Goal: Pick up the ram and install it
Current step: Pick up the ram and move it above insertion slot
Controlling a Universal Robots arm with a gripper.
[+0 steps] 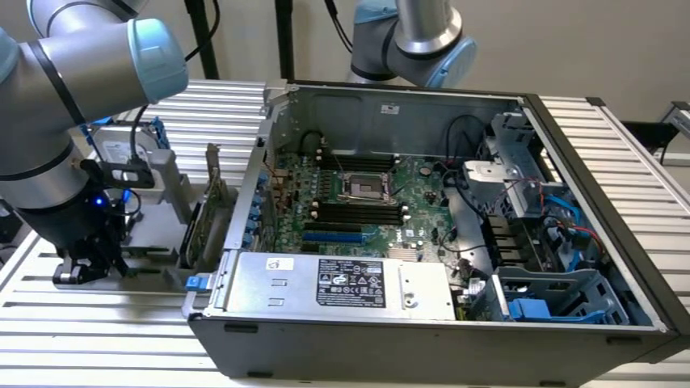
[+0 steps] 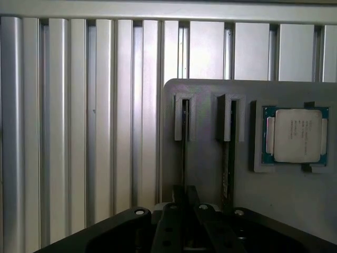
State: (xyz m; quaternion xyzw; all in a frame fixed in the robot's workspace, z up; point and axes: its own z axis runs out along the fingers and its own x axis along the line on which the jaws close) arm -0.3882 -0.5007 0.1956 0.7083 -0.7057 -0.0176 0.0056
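The ram [image 2: 185, 137] stands on edge in a slot of a grey holder [image 2: 205, 174], so I see it as a thin dark line. My gripper [image 2: 186, 197] is at the stick's near end, its two fingers pressed close together on it. A second stick [image 2: 230, 158] stands in the neighbouring slot. In the exterior view my gripper [image 1: 81, 271] hangs low over the holder [image 1: 151, 242] at the exterior view's left, outside the open computer case [image 1: 431, 323]. The long black memory slots [image 1: 356, 212] lie on the motherboard inside.
A processor chip [image 2: 297, 135] sits in a pocket of the holder beside the sticks. A taller green expansion card [image 1: 210, 210] stands between holder and case. The power supply [image 1: 334, 283] fills the case's front. A second arm [image 1: 415, 40] stands behind the case. The table [image 2: 79, 132] is ribbed aluminium.
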